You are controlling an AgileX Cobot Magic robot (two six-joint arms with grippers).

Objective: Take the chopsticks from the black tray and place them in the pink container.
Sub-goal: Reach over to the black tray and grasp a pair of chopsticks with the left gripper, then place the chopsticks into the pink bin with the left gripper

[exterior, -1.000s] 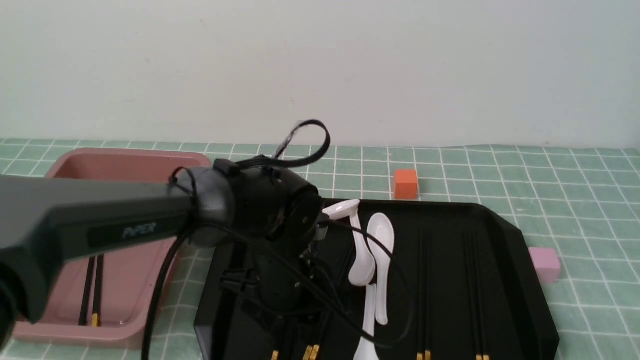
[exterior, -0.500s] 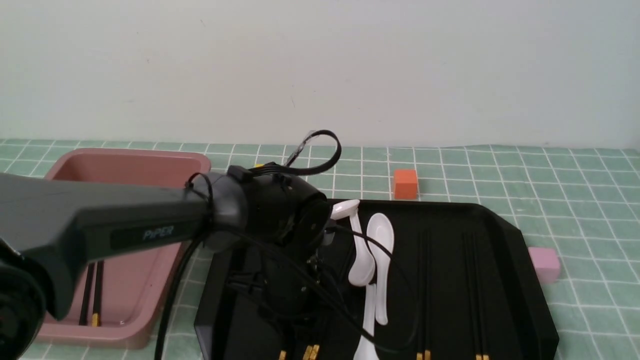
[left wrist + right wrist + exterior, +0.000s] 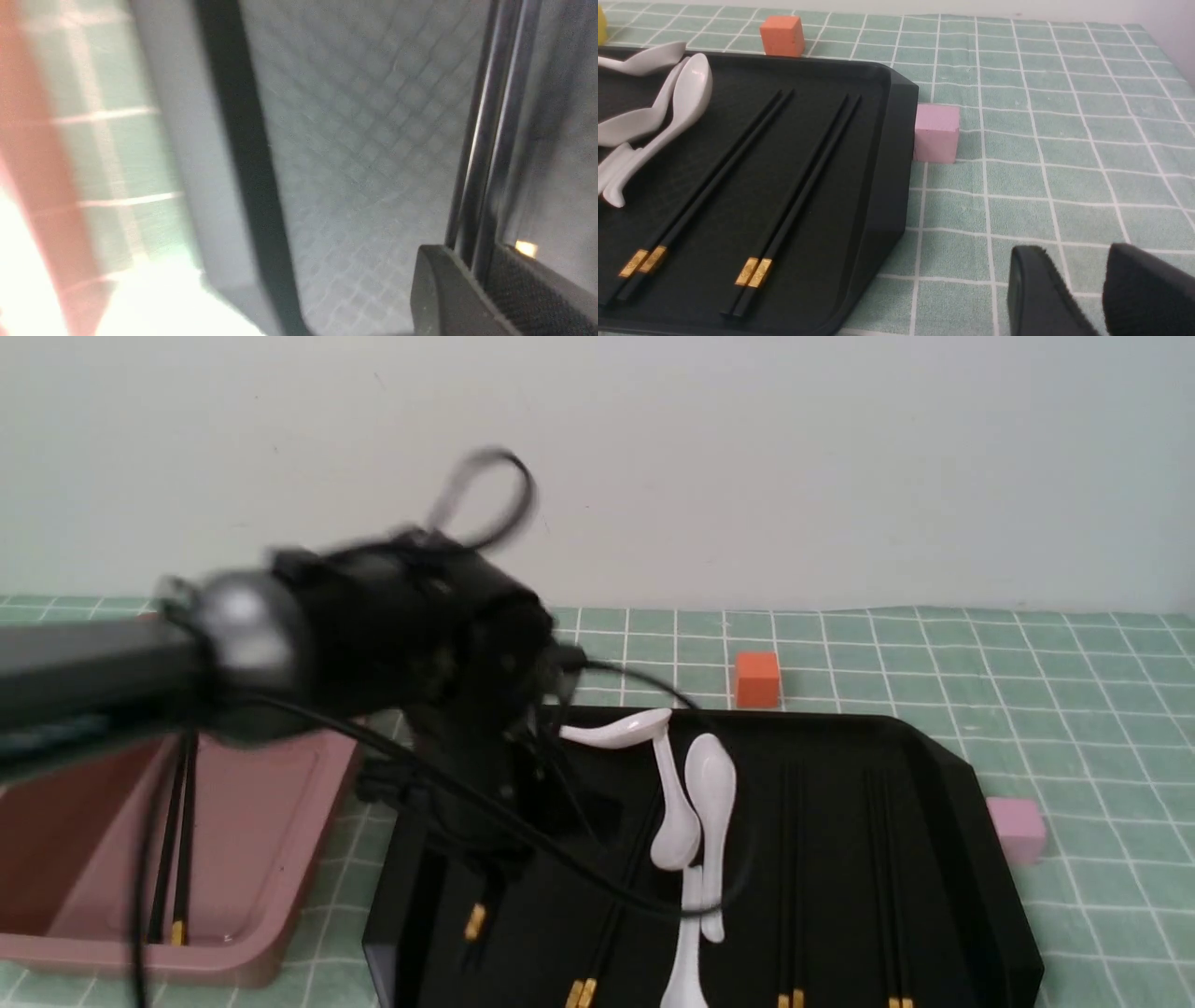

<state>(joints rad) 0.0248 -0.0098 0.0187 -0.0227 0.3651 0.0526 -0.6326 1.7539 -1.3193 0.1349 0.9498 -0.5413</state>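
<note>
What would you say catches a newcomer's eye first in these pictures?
The big, blurred left arm fills the front view's left side, its left gripper shut on a pair of chopsticks over the black tray. White spoons gleam in the tray's middle, and the pink container left of it already holds two more chopsticks.

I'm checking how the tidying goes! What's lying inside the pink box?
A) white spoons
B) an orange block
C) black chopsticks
C: black chopsticks lie in the pink container; the spoons are on the black tray, the orange block on the cloth.
</note>
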